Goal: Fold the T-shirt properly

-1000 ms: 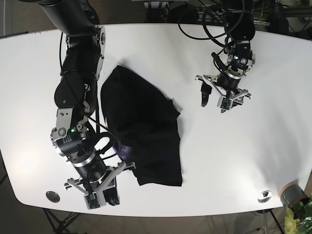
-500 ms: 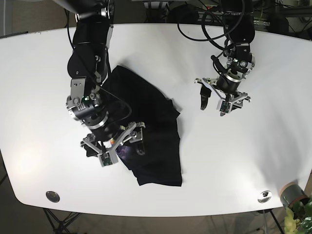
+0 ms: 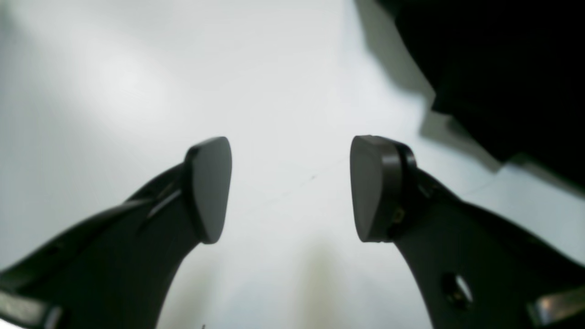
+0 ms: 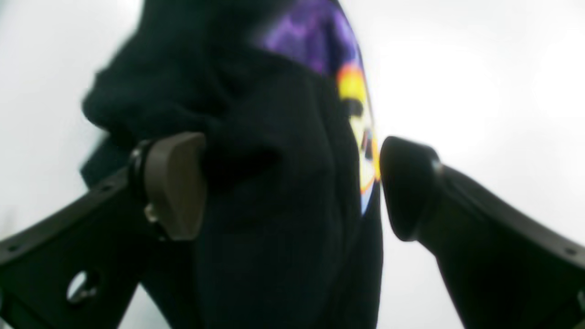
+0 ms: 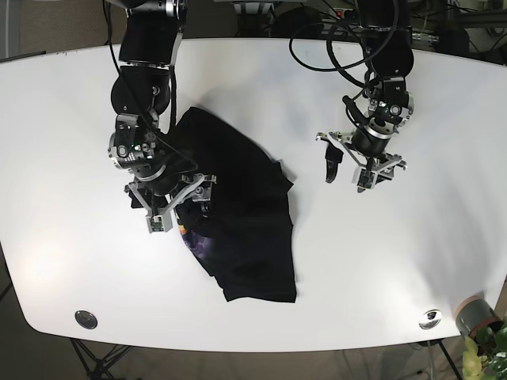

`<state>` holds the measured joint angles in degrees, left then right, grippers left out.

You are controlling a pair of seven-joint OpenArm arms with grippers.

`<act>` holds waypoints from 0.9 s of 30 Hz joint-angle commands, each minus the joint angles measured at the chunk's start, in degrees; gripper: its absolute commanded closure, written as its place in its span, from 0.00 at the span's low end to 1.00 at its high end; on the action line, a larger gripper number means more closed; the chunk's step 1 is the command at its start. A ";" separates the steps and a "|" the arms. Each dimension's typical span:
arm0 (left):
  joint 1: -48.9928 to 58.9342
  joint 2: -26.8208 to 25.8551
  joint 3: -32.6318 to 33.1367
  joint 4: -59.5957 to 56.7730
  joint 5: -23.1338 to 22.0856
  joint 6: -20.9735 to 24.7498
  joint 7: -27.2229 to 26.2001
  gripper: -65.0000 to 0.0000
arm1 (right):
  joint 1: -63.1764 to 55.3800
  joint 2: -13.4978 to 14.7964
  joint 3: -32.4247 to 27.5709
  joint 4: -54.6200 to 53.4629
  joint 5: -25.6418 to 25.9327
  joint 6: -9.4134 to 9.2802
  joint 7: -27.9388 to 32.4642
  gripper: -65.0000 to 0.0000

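The white bench (image 5: 71,119) is filling the room's centre, glossy under the lights, with a dark floor showing past its far edge and a bit of green plant (image 5: 487,356) peeking in at the near right corner. The right claw (image 5: 176,207) is hanging with its jaws spread wide over the left edge of the black T-shirt (image 5: 242,214), cloth lying between the pads but not pinched; the wrist view is showing the printed patch (image 4: 352,87) just inside the right-hand pad. From this claw the shirt is spreading toward four o'clock, its long axis running from eleven to five across the bench. The right arm is reaching down from twelve o'clock, elbow tucked, wrist angled over the cloth. The left claw (image 5: 355,168) is only partly open, holding nothing, hovering over bare bench with the shirt's nearest corner lying at about eight o'clock from it, well apart. The right arm looks the nearer one for the next fold.
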<state>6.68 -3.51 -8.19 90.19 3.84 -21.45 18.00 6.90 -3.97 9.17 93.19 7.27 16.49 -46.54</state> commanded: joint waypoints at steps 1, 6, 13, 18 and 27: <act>-0.48 -0.32 -0.03 1.02 -0.63 0.22 -1.34 0.43 | 2.38 -0.30 0.19 -1.71 0.86 0.70 1.67 0.16; -0.48 -0.32 -0.03 1.02 -0.63 0.22 -1.34 0.43 | 2.55 -0.65 0.19 -3.30 0.86 0.78 2.02 0.17; -0.48 -0.58 -0.03 1.02 -0.63 0.22 -1.34 0.43 | 2.64 -1.62 0.19 -6.81 0.86 1.05 5.53 0.75; -0.48 -0.67 -0.12 1.28 -0.63 0.22 -1.34 0.43 | 2.91 -1.70 0.02 -7.25 1.13 1.14 5.53 0.93; -0.57 -0.32 1.11 1.54 -0.72 0.22 -1.34 0.43 | 7.65 0.58 -0.07 0.13 7.55 0.61 -0.53 0.97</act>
<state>6.81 -3.66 -8.05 90.37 3.86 -21.43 18.02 10.81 -3.92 9.08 89.17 13.34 16.82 -46.89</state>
